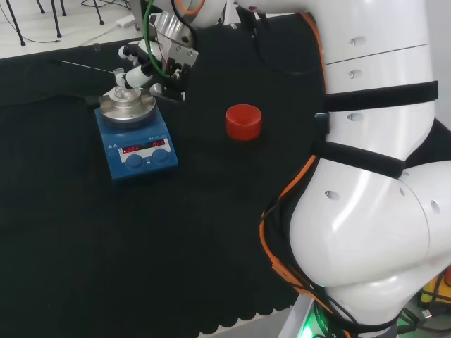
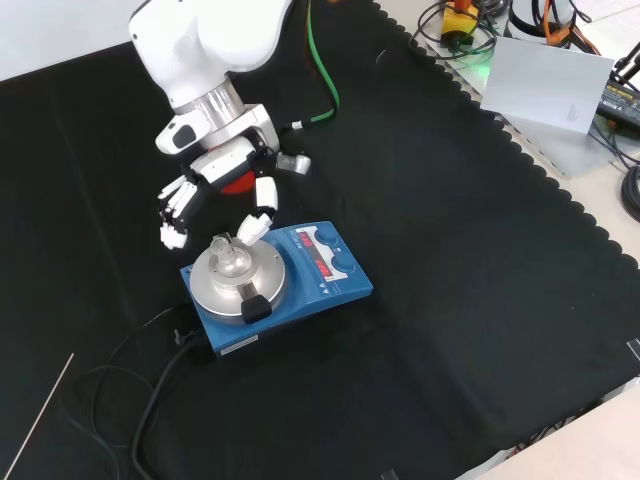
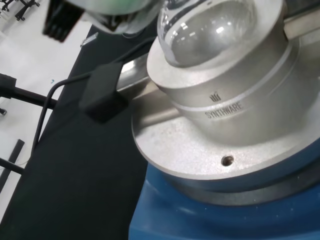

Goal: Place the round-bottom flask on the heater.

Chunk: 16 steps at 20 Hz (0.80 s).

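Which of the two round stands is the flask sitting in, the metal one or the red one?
The metal one: the round-bottom flask sits in the silver block on the blue heater. The red ring stands apart, empty.

Hand (image 2: 215,170) low, fingers relaxed and spread, wrist angled downward

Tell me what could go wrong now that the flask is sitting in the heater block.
1. The robot hand hangs right beside the round-bottom flask, one finger close to its neck. Pulling away carelessly could tip or lift the flask.
2. In the wrist view the flask's bulb rests in the metal block on the heater. If it sits off centre, it may rock once the robot hand leaves.
3. The heater's black cable trails loose over the cloth and could snag.
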Each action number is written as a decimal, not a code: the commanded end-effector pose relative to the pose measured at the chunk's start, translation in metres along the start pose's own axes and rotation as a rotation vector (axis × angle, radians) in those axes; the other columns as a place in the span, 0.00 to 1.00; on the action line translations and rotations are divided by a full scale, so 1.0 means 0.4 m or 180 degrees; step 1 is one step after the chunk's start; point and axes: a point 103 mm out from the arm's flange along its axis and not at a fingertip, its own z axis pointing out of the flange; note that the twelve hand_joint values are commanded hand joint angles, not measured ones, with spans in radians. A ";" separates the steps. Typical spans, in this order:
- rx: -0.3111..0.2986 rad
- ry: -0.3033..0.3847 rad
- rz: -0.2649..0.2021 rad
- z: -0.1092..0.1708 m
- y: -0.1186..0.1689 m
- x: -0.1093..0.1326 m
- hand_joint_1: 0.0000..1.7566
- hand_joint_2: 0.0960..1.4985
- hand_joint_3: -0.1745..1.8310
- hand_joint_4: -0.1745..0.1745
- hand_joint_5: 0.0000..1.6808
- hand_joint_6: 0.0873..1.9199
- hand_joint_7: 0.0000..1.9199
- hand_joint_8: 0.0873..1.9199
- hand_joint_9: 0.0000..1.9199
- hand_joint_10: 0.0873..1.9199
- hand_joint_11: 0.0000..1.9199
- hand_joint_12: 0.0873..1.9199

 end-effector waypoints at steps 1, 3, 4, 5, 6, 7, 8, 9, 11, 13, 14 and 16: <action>-0.0076 -0.0001 0.0000 -0.049 -0.038 0.002 0.50 0.34 0.48 0.47 0.22 0.06 0.11 0.30 0.20 0.32 0.00 0.70; -0.0089 -0.0020 0.0004 -0.066 -0.056 0.003 0.50 0.34 0.48 0.47 0.22 0.05 0.11 0.30 0.20 0.32 0.00 0.70; -0.0100 -0.0024 0.0006 -0.074 -0.066 0.003 0.49 0.34 0.48 0.48 0.22 0.05 0.11 0.30 0.20 0.32 0.00 0.70; -0.0110 -0.0033 0.0006 -0.081 -0.076 0.004 0.49 0.34 0.48 0.48 0.22 0.04 0.11 0.30 0.20 0.32 0.00 0.70; -0.0122 -0.0043 0.0006 -0.089 -0.086 0.004 0.49 0.34 0.48 0.48 0.22 0.04 0.11 0.30 0.20 0.32 0.00 0.70; -0.0132 -0.0061 0.0003 -0.095 -0.096 0.005 0.49 0.34 0.48 0.48 0.22 0.04 0.11 0.30 0.20 0.32 0.00 0.70; -0.0139 -0.0078 0.0001 -0.101 -0.106 0.007 0.49 0.34 0.48 0.48 0.22 0.04 0.11 0.30 0.20 0.32 0.00 0.70; -0.0140 -0.0087 0.0005 -0.105 -0.116 0.009 0.49 0.34 0.48 0.48 0.22 0.04 0.11 0.30 0.20 0.32 0.00 0.70; -0.0154 -0.0108 0.0000 -0.115 -0.134 0.016 0.49 0.34 0.48 0.49 0.22 0.04 0.11 0.30 0.20 0.32 0.00 0.70; -0.0162 -0.0106 -0.0007 -0.125 -0.151 0.022 0.49 0.34 0.47 0.49 0.22 0.04 0.11 0.30 0.20 0.32 0.00 0.71; -0.0137 -0.0132 -0.0003 -0.120 -0.150 0.026 0.49 0.34 0.47 0.49 0.22 0.04 0.11 0.30 0.20 0.32 0.00 0.71; -0.0161 -0.0130 -0.0016 -0.124 -0.159 0.029 0.49 0.34 0.47 0.49 0.23 0.04 0.12 0.30 0.20 0.32 0.00 0.72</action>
